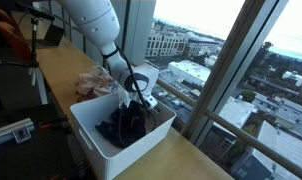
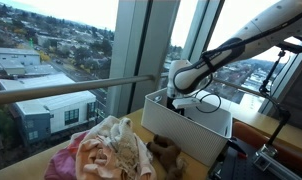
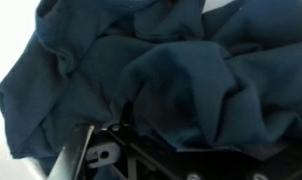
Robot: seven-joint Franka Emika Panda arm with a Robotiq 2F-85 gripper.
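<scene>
A white rectangular bin stands on the wooden counter by the window. A crumpled dark blue cloth lies inside it. In both exterior views my gripper points down into the bin, fingers spread just above or on the cloth. The wrist view is almost filled by the blue folds. Only the gripper's dark frame shows at the lower edge there, and the fingertips are hidden. Nothing looks pinched between the fingers.
A pile of pink and beige clothes lies on the counter beside the bin, with a brown item next to it. Tall window glass and a pillar run close along the counter. A horizontal rail crosses the glass.
</scene>
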